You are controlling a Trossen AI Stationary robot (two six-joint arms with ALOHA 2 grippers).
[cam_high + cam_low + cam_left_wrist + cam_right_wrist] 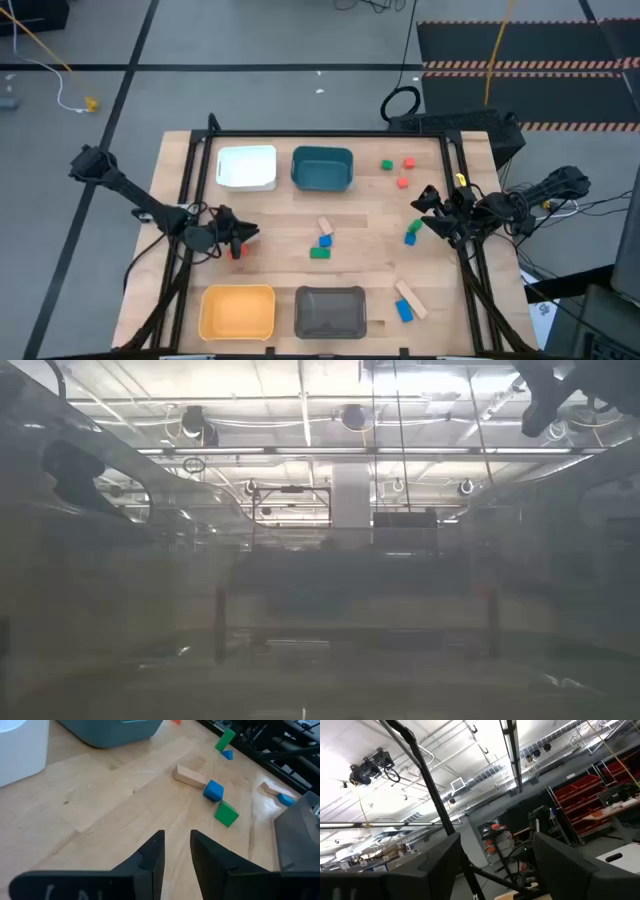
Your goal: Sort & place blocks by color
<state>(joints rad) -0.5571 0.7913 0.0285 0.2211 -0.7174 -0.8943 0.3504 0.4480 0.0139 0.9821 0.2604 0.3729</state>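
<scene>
Blocks lie scattered on the wooden table. A tan bar [324, 226], a blue cube [325, 241] and a green block [319, 253] sit at the middle. Two red-orange blocks [405, 172] and a green one [386, 165] lie near the far right. A green bar [418, 226] leans by a blue block [410, 238]. Another tan bar [410, 298] and blue block [403, 312] lie near right. My left gripper [243, 235] [176, 837] hovers left of the middle group, narrowly open and empty. A small red thing [237, 252] shows beside it. My right gripper [425, 205] [495, 840] is open, tilted up toward the room.
A white bin [247, 167] and a teal bin [322, 168] stand at the far side, a yellow bin [237, 310] and a grey bin [331, 310] at the near edge. The middle blocks lie between the bin rows. Black frame rails run along both table sides.
</scene>
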